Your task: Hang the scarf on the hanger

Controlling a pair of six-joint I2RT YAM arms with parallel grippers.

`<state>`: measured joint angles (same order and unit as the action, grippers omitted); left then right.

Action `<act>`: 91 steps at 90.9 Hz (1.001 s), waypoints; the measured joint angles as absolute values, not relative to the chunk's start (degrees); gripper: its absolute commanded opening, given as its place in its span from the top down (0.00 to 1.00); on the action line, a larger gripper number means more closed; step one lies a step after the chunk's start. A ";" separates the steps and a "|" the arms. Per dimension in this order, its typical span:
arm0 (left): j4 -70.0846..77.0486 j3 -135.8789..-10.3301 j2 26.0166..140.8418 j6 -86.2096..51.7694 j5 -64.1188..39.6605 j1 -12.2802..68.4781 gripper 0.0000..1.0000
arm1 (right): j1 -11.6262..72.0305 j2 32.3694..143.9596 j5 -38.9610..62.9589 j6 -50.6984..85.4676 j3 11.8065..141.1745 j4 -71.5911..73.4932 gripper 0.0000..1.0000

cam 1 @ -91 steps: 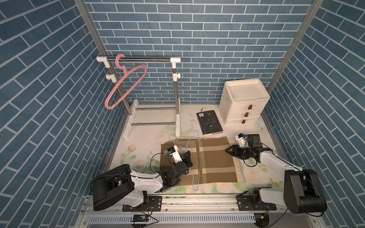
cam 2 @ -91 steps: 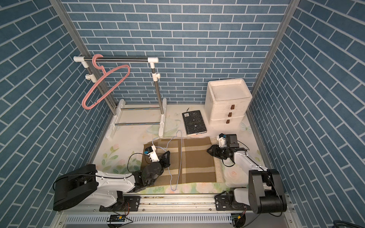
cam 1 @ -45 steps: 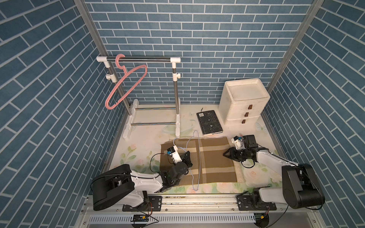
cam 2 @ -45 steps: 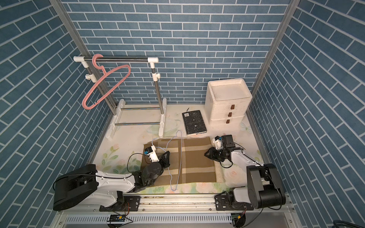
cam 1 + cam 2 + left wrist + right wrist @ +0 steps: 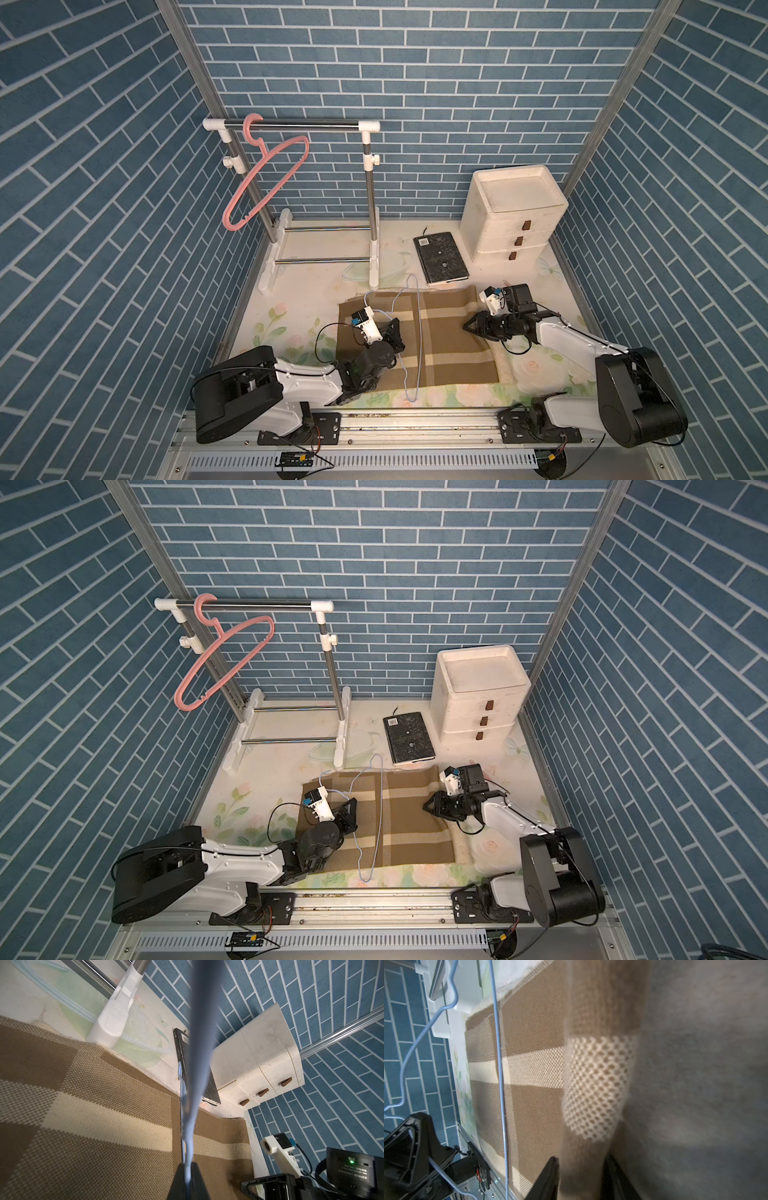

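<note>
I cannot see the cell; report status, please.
Left gripper shut on blue wire hanger. Right gripper closing on scarf edge. Scarf spread flat, hanger across it, not yet hung. Nothing in the way.

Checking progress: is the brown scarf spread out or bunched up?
Spread: the scarf lies flat on the table under the blue hanger, the right hand closing on one edge.

Scarf (image 5: 449, 336): brown, crossed by cream bands in a check. Wire hanger (image 5: 200, 1043): pale blue. Plastic hanger (image 5: 291, 143): pink. Walls (image 5: 457, 83): blue brick, white joints. Table cover (image 5: 307, 299): cream, faded flowers. Drawers (image 5: 498, 232): white, brown handles (image 5: 518, 241). Notebook (image 5: 441, 257): black. My arms (image 5: 307, 380): white shells, black joints.
</note>
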<state>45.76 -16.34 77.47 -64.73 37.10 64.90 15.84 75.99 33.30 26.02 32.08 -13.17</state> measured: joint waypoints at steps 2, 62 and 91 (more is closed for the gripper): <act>45.74 -16.34 77.47 -64.73 37.10 64.90 1.00 | 15.84 76.03 32.71 25.39 32.08 -13.58 0.70; 46.17 -16.16 77.47 -64.73 37.06 64.90 1.00 | 33.93 74.65 41.78 55.92 31.22 16.14 1.00; 46.89 -15.99 77.47 -64.71 37.04 64.90 1.00 | 42.13 84.33 34.54 68.16 34.06 28.38 1.00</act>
